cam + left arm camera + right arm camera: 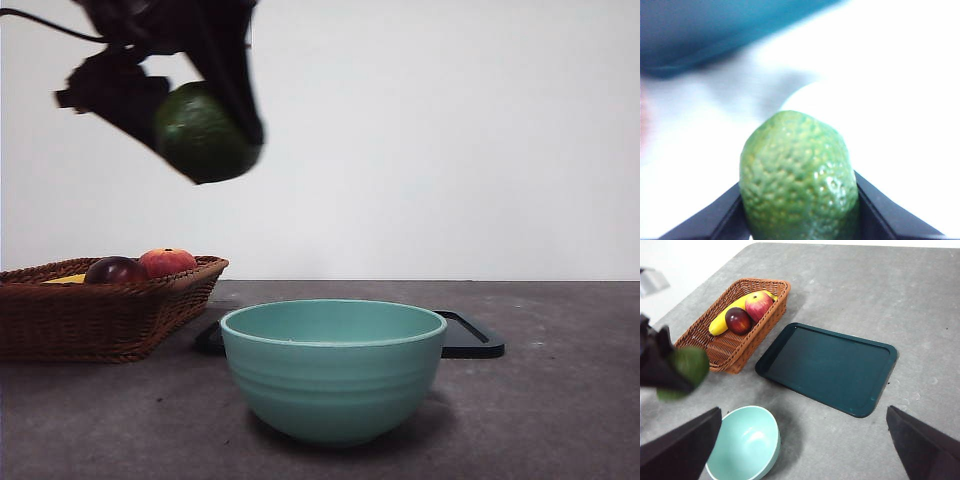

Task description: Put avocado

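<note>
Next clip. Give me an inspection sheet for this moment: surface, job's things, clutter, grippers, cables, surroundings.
Surface: grey table, faintly speckled.
Job's things: avocado held in the air, above the table, off to one side of the teal bowl, which is empty.
Clutter: wicker basket with a banana, a dark red fruit and a red-orange fruit; empty dark tray.
Grippers: left gripper shut on the avocado; right gripper open, empty, high over the table.
Cables: one black cable at the raised arm.
Surroundings: plain white wall.

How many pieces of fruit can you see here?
4. An avocado in the left end effector, raised above the table; a banana, plum and peach in the basket. None seems hidden.
</note>
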Robot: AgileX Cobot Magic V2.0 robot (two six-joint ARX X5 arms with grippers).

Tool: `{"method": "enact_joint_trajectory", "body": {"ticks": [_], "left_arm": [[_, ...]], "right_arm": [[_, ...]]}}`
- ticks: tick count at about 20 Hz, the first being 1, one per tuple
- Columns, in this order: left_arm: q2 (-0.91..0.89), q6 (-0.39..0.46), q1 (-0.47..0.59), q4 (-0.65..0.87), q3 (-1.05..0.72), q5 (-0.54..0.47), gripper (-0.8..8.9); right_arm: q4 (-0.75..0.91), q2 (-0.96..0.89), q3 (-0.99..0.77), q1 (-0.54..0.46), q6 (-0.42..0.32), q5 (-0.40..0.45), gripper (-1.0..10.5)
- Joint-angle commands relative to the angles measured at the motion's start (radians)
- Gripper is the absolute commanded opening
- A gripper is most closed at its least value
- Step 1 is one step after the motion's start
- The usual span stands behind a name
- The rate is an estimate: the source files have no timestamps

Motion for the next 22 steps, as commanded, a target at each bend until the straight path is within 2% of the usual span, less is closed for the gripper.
{"method": "enact_joint_trajectory", "body": {"ticks": [1,9,13,16,22], "left_arm": [[0.038,-0.005,-0.074,0.035,0.019,0.002,1.53],[0.208,-0.005,-0.211,0.104,0.019,-0.003,1.53],[0.290,-0.005,-0.224,0.134,0.019,-0.015,1.52],[0.328,-0.005,-0.228,0.139,0.019,-0.081,1.52],[0.371,-0.005,-0.237,0.204,0.019,-0.087,1.52]], "right_arm": [[0.006,0.004,0.016,0.004,0.011,-0.002,5.3],[0.006,0.004,0.016,0.004,0.011,-0.002,5.3],[0.006,0.004,0.016,0.004,0.011,-0.002,5.3],[0.006,0.004,0.016,0.004,0.011,-0.002,5.3],[0.006,0.004,0.016,0.004,0.011,-0.002,5.3]]}}
